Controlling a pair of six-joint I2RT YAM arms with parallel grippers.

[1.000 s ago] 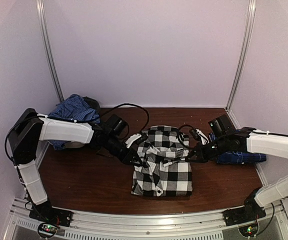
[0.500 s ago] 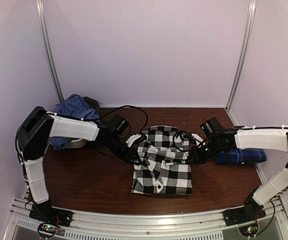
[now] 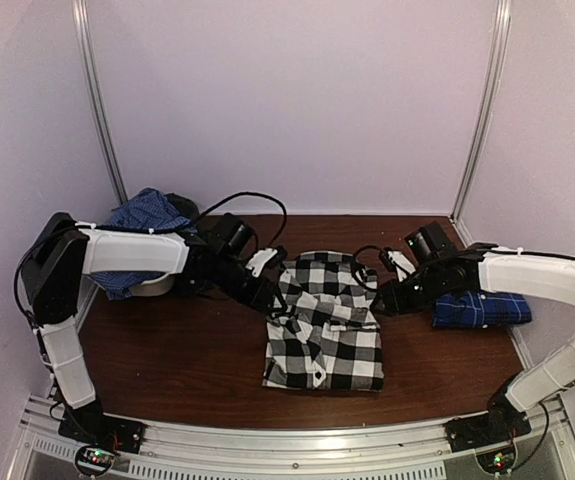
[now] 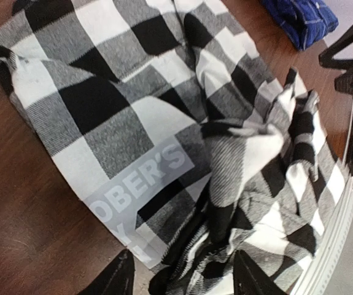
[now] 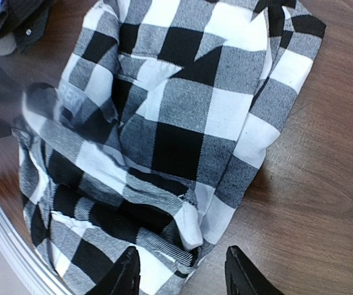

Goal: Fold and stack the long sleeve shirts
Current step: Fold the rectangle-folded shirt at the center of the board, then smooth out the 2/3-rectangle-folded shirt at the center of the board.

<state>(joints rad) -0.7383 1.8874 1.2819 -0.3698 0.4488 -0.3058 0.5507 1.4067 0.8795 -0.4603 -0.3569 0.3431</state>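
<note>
Brown bench [image 3: 167, 370] carries the checked shirt [image 3: 325, 335] at centre frame, half folded. Left fingers [image 3: 277, 300] and right fingers [image 3: 379, 303] stand parted, holding nothing, beside its bunched middle; loose folds could spring open or snag a fingertip.

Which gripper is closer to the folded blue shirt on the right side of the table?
Right. The right gripper sits just left of the folded blue shirt; the left gripper is beyond the checked shirt.
</note>
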